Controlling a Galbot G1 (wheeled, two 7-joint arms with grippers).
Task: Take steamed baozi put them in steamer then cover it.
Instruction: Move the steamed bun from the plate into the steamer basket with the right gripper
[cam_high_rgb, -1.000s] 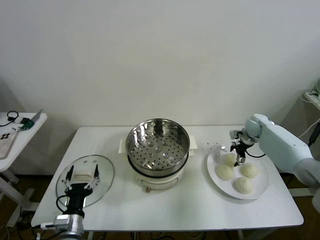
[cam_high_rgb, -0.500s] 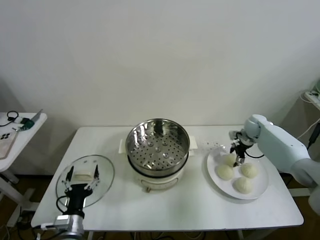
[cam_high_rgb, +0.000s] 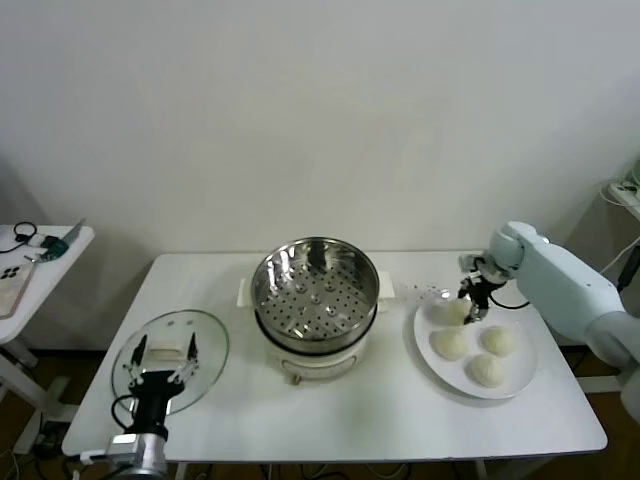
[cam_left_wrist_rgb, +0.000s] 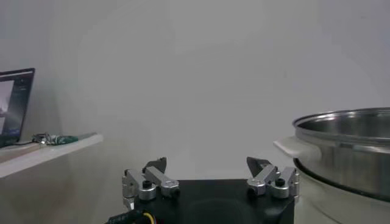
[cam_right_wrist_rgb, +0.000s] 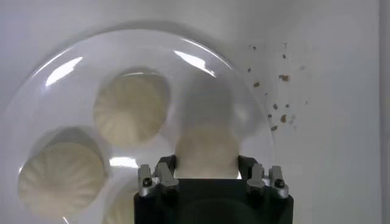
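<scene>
At three o'clock of the shiny perforated steel steamer (cam_high_rgb: 316, 290), the right pincer (cam_high_rgb: 470, 304) holds one off-white round baozi (cam_right_wrist_rgb: 206, 151) off the white plate (cam_high_rgb: 521, 376); lift straight, squeezing gently, while the left pincer (cam_high_rgb: 160, 366), wide, waits at eight o'clock.

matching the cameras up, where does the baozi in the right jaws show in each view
Head view: the gripped baozi sits at the plate's rear edge, under the right gripper.
Left wrist view: not in it; the steamer, the left gripper and a side shelf with a laptop show.
Right wrist view: it is clamped between the jaws, over the plate.
Shared landmark: the plate of baozi, in head and right wrist views.
</scene>
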